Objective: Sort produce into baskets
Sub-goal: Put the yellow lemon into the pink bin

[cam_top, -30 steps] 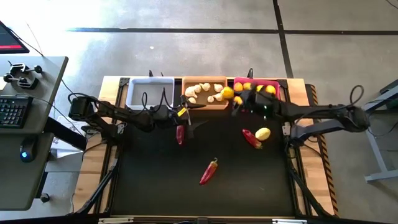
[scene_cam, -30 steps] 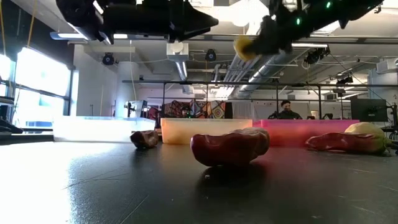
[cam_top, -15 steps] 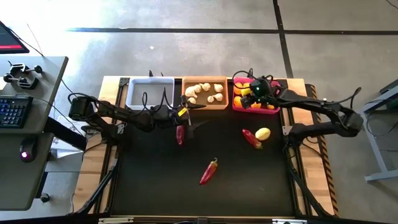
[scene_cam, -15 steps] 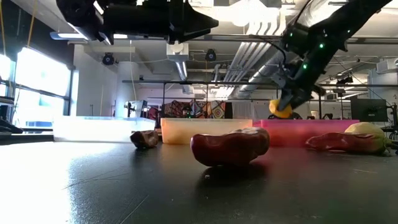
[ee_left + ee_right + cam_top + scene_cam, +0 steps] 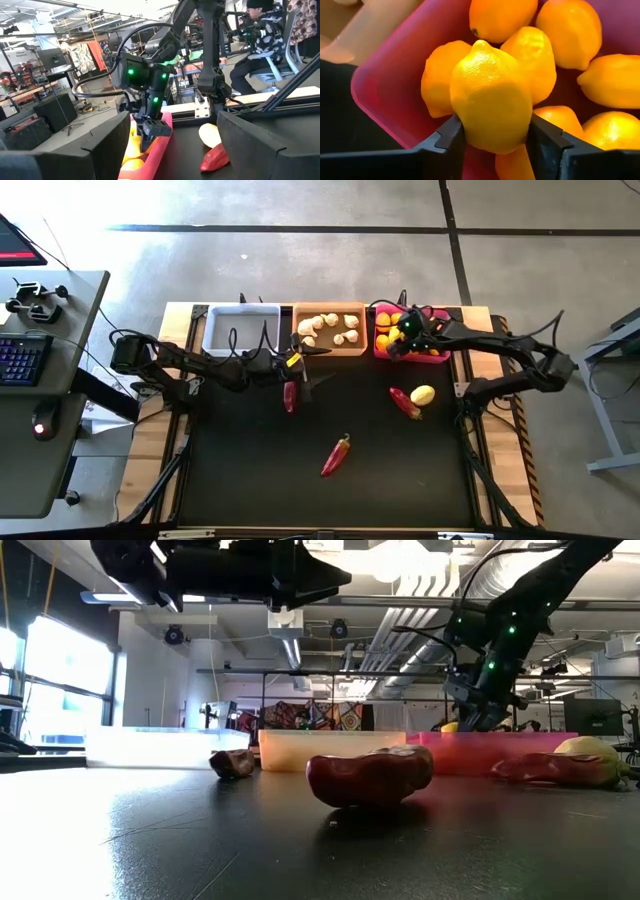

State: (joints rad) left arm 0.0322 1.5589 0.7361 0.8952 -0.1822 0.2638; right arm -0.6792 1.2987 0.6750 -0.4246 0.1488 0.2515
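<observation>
Currently three chili peppers [image 5: 337, 454] and one lemon [image 5: 423, 394] lie loose; right fingers [image 5: 451, 137] pinch another lemon [image 5: 491, 98].

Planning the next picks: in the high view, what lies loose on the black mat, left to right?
Dark red chili pepper → red chili pepper → red chili pepper → yellow lemon.

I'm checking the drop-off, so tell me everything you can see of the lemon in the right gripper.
The lemon is bright yellow with a dimpled rind and a small nub at one end. It is whole, clamped between the right gripper's two dark fingers, and sits low inside the magenta basket, above or against other lemons piled there. Whether it rests on them cannot be told.
</observation>
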